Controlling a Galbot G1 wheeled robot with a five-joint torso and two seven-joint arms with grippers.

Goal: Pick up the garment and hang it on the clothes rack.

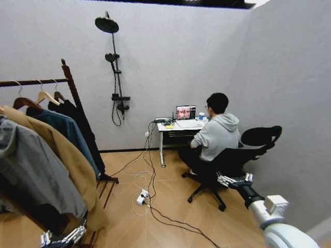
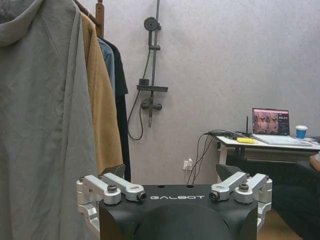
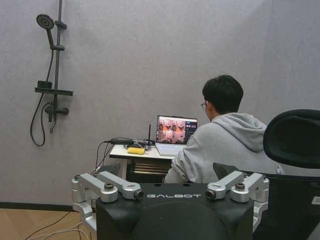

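Four garments hang on the clothes rack point(image 1: 70, 82) at the robot's left, each on a hanger over the horizontal rod: nearest the camera a grey hoodie point(image 1: 31, 170), then a tan coat point(image 1: 64, 155), then a teal-blue shirt point(image 1: 72, 132), and at the far end, just beside the slanted post with the knob top, the garment point(image 1: 85, 129), black and limp, which hangs down along the post. In the left wrist view the same row is seen from the side, the grey hoodie point(image 2: 42, 125) closest, the tan coat point(image 2: 102, 110) behind it, and the garment point(image 2: 120, 85) as a narrow dark strip by the wall. The left gripper point(image 1: 62, 238) is low, close under the hem of the grey hoodie, and its fingers point(image 2: 112, 172) are spread apart and hold nothing. The right gripper point(image 1: 234, 180) is low on the right side, near the black office chair point(image 1: 258, 142), also with fingers point(image 3: 225, 170) spread and empty. On the desk point(image 1: 173, 128) by the far wall stand a laptop point(image 1: 185, 112), a cup point(image 1: 201, 116) and a small yellow object point(image 1: 169, 126). Cables and a power strip point(image 1: 142, 196) lie on the wooden floor point(image 1: 170, 206). A shower set point(image 1: 115, 67) is fixed on the wall.
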